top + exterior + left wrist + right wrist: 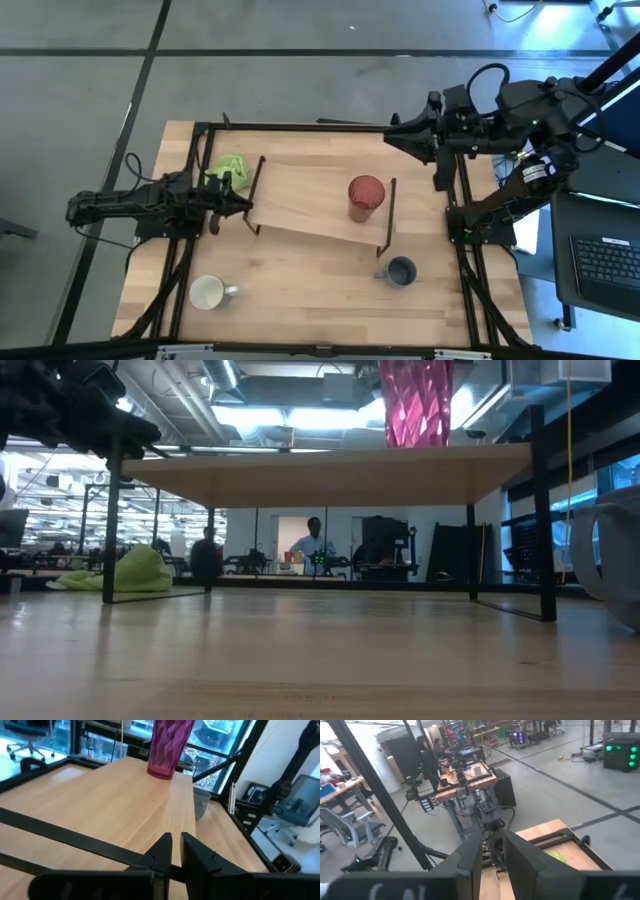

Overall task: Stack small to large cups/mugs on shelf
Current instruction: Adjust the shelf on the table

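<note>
- The bench (300, 290) has open wood along its near side.
- The shelf (310, 200) lies long axis left to right, its middle and left bare.
- The left tool (243, 203) hovers at the shelf's left edge, fingers a narrow slit apart, holding nothing.
- The right tool (392, 133) hangs above the far edge, slightly parted, empty.
- The red tumbler (366, 197) stands upright near the shelf's right end.
- The white mug (208, 293) sits front left, handle pointing right.
- The grey-blue mug (401, 271) sits on the bench by the shelf's right leg, handle pointing left.

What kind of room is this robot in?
Probably a big robotics lab or workshop. Beyond the wooden table there are workbenches loaded with equipment, an office chair, a bare concrete floor, and people working in the background.
</note>
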`<state>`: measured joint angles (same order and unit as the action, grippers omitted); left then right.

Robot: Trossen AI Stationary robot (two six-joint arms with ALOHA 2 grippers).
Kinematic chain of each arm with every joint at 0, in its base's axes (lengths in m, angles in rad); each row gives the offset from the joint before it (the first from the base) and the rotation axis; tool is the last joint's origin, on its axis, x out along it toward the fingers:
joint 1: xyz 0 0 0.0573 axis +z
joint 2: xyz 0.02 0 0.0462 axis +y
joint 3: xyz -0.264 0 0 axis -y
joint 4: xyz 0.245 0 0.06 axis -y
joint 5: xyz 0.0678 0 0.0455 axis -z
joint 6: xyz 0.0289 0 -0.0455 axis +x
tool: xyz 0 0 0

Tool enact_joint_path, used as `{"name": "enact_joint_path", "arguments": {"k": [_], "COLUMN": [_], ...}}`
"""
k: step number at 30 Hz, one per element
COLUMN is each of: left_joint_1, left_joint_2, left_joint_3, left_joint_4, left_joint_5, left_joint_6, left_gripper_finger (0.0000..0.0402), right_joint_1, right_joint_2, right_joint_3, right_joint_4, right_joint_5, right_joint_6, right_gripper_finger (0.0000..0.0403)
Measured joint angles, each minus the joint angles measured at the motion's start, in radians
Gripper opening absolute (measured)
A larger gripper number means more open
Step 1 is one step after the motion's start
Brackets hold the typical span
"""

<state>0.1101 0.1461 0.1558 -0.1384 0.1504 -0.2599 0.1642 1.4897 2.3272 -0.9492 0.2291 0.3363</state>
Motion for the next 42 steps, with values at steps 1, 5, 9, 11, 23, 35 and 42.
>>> {"name": "enact_joint_path", "arguments": {"k": [1,5,9,11,23,35,42], "left_joint_1": [-0.001,-0.001,-0.001,-0.001,-0.001,-0.001,-0.001], "left_joint_2": [-0.009,-0.041,-0.061,-0.071,-0.142,-0.143,-0.143], "left_joint_3": [-0.002,-0.001,0.001,0.003,0.030,0.095,0.241], "left_joint_4": [0.010,0.036,0.070,0.033,-0.173,-0.130,-0.131], "left_joint_5": [-0.002,-0.006,0.035,0.015,-0.127,0.006,0.063], "left_joint_6": [0.006,0.022,0.023,0.030,0.085,0.016,-0.043], "left_gripper_finger": [0.0035,0.0035,0.0035,0.0035,0.0035,0.0035,0.0035], "right_joint_1": [0.000,0.000,-0.004,-0.004,-0.004,-0.004,-0.004], "right_joint_2": [-0.001,-0.008,-0.008,-0.008,-0.007,-0.004,-0.004], "right_joint_3": [0.000,0.000,0.000,0.000,0.000,-0.011,-0.011], "right_joint_4": [-0.013,-0.055,-0.097,-0.112,-0.187,-0.199,-0.199], "right_joint_5": [0.010,0.017,0.024,0.024,0.042,0.042,0.042], "right_joint_6": [0.000,0.004,0.028,0.038,0.098,0.103,0.096], "right_gripper_finger": [0.0079,0.0079,0.0079,0.0079,0.0079,0.0079,0.0079]}}
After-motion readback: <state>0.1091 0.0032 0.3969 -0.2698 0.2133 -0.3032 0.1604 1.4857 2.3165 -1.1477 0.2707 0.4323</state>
